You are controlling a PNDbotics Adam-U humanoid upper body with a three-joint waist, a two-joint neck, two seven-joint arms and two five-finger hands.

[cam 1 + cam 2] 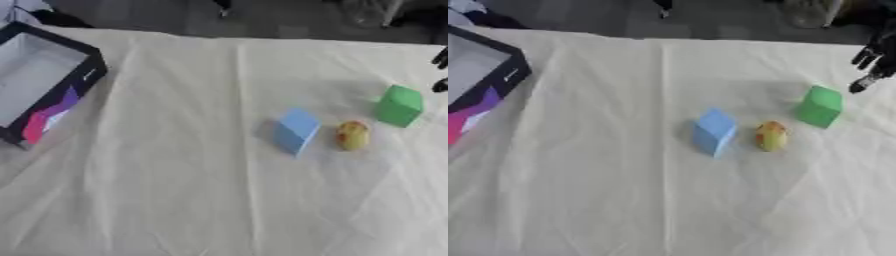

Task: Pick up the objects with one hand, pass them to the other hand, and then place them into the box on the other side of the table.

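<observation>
Three objects lie on the white cloth right of centre: a blue block (296,131), a small yellow fruit with a red patch (352,135) beside it, and a green block (400,105) farther right. My right hand (873,60) hangs at the right edge, above and to the right of the green block, not touching it, its dark fingers pointing down and relaxed. The open box (35,80), black-rimmed with a white inside and a pink-and-purple side, stands at the far left. My left hand shows in neither view.
The white cloth (175,190) covers the table, with wide bare room in the middle and front. Beyond the far edge is dark floor, with a clear container (811,12) at the upper right.
</observation>
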